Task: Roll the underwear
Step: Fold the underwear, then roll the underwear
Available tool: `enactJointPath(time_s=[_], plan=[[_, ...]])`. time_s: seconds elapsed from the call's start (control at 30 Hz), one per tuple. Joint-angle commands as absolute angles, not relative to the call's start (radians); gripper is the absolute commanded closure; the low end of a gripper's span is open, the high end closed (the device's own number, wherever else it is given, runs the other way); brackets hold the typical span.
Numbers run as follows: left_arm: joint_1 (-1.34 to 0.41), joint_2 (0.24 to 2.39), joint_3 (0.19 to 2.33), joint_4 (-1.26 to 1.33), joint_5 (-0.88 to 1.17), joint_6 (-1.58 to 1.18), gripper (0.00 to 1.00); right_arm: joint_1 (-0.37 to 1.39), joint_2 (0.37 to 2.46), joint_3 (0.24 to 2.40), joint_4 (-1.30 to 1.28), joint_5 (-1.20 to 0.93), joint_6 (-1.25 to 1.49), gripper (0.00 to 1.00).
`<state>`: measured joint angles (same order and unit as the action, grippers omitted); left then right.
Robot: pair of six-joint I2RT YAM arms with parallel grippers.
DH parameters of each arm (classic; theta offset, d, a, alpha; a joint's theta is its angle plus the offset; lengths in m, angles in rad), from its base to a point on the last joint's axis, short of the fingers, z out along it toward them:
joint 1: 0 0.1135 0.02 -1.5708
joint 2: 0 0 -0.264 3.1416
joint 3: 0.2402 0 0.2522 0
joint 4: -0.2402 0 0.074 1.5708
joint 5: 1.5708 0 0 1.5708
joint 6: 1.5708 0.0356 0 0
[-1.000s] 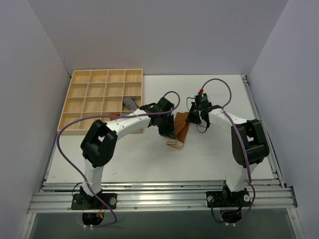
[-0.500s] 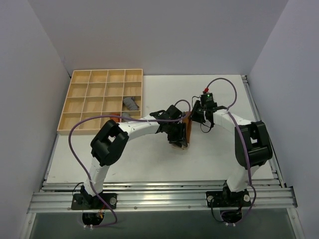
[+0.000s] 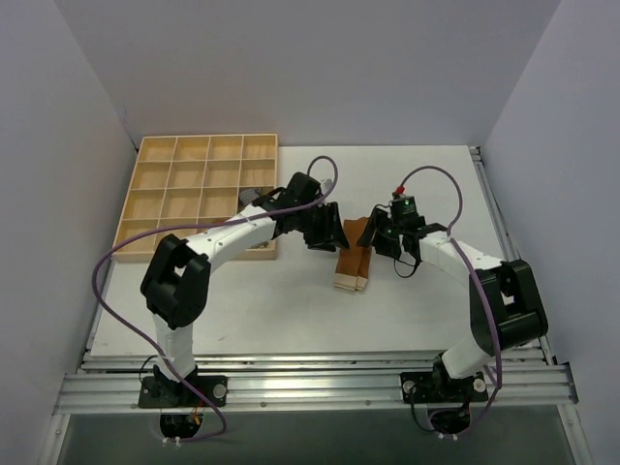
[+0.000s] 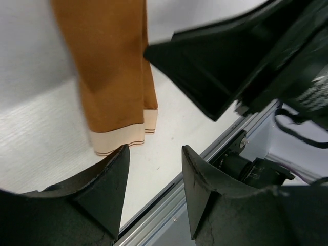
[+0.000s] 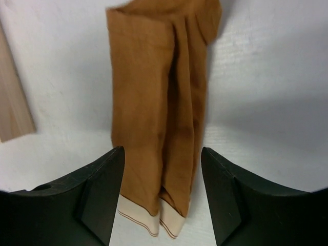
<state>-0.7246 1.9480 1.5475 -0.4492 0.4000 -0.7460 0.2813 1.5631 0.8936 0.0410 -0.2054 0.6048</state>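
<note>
The underwear [image 3: 353, 258] lies flat on the white table as a long, narrow folded strip of caramel-brown cloth, its pale beige band [image 3: 348, 283] at the near end. My left gripper [image 3: 325, 232] hovers just left of the strip's far end, open and empty. My right gripper [image 3: 380, 233] hovers just right of that end, also open. In the left wrist view the underwear [image 4: 110, 66] lies beyond the open left gripper [image 4: 154, 154], with the right gripper [image 4: 230, 66] opposite. In the right wrist view the underwear [image 5: 156, 102] lies on the table between and beyond the parted fingers of the right gripper [image 5: 163, 154], untouched.
A wooden compartment tray [image 3: 194, 147] sits at the back left, with a grey rolled cloth [image 3: 254, 200] in one cell. Its edge [image 5: 13, 113] shows in the right wrist view. An aluminium rail [image 3: 310, 373] runs along the near table edge.
Both grippers have opened and let go of the underwear. It has dropped from a bunched, lifted shape into a flat folded strip. The left arm has pulled back toward the tray.
</note>
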Motion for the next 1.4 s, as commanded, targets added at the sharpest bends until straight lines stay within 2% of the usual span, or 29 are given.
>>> enactJointPath(time_s=[0.0,0.27,0.37,0.4,0.5,0.6,0.8,0.97,1.07,1.17,1.2,1.3,1.37], plan=[[-0.652,1.862,1.475,-0.44,0.417,-0.716,0.46,0.302,1.532,0.835,0.008,-0.233,0.614,0.43],[-0.623,1.802,1.367,-0.454,0.397,-0.689,0.47,0.344,1.522,0.755,0.008,-0.252,0.597,0.41],[-0.623,1.793,1.327,-0.439,0.396,-0.696,0.47,0.347,1.511,0.706,0.041,-0.282,0.609,0.53],[-0.623,1.792,1.316,-0.427,0.394,-0.704,0.47,0.348,1.508,0.695,0.049,-0.287,0.615,0.66],[-0.623,1.787,1.282,-0.407,0.393,-0.713,0.47,0.348,1.491,0.649,0.087,-0.319,0.627,0.78],[-0.623,1.787,1.256,-0.374,0.402,-0.727,0.47,0.35,1.479,0.615,0.109,-0.334,0.637,0.85],[-0.658,1.778,1.224,-0.318,0.423,-0.762,0.48,0.385,1.436,0.523,0.193,-0.348,0.742,0.92],[-0.722,1.75,1.178,-0.259,0.408,-0.798,0.48,0.491,1.375,0.462,0.267,-0.287,0.905,0.89],[-0.762,1.749,1.126,-0.177,0.408,-0.847,0.49,0.517,1.326,0.431,0.262,-0.258,0.972,0.81],[-0.805,1.761,1.089,-0.126,0.378,-0.885,0.53,0.517,1.257,0.442,0.178,-0.233,0.98,0.69],[-0.816,1.759,1.082,-0.132,0.353,-0.903,0.55,0.517,1.22,0.449,0.148,-0.227,0.979,0.63],[-0.857,1.717,1.002,-0.071,0.292,-0.969,0.59,0.515,1.168,0.474,0.074,-0.233,0.982,0.57],[-0.874,1.681,0.959,0.016,0.275,-0.998,0.6,0.512,1.14,0.504,0.035,-0.255,0.98,0.57]])
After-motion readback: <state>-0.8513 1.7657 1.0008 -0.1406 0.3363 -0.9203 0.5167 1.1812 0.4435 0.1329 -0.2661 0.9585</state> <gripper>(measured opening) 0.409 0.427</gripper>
